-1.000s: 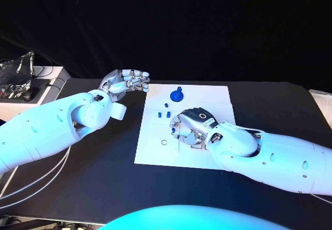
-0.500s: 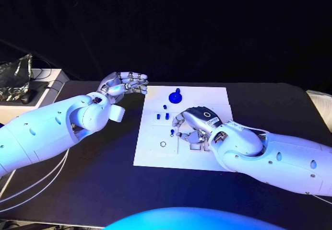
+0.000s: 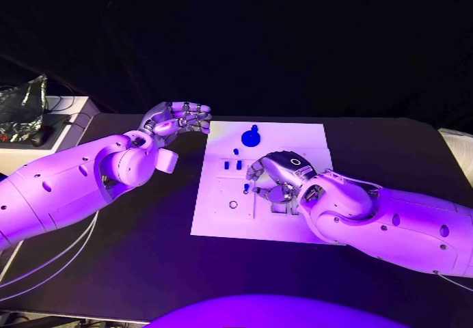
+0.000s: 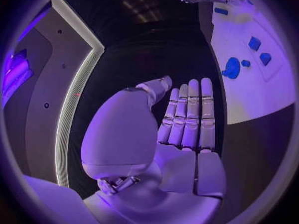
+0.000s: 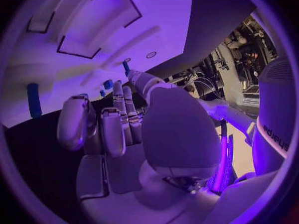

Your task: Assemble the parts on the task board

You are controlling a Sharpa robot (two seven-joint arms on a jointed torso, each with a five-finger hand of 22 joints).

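The white task board (image 3: 296, 147) lies in the middle of the black table. A round blue part (image 3: 252, 137) stands near its far edge, with small blue parts (image 3: 232, 165) just in front of it. My right hand (image 3: 276, 179) is over the board's middle, fingers curled down at the surface, a small blue part (image 3: 247, 186) at its fingertips; whether it pinches that part is hidden. The right wrist view shows its fingers (image 5: 112, 127) bent over the board (image 5: 106, 15). My left hand (image 3: 178, 117) hovers off the board's far left corner, empty, with straight fingers (image 4: 187, 112).
A crumpled foil bag (image 3: 24, 102) sits on a white stand beyond the table's left edge. Cables (image 3: 49, 263) run along the left front of the table. The left wrist view shows the board (image 4: 243, 94) with the round blue part (image 4: 231, 67).
My right hand has shifted slightly over the board's middle, fingers still curled at the small blue part. My left hand stays raised by the board's far left corner.
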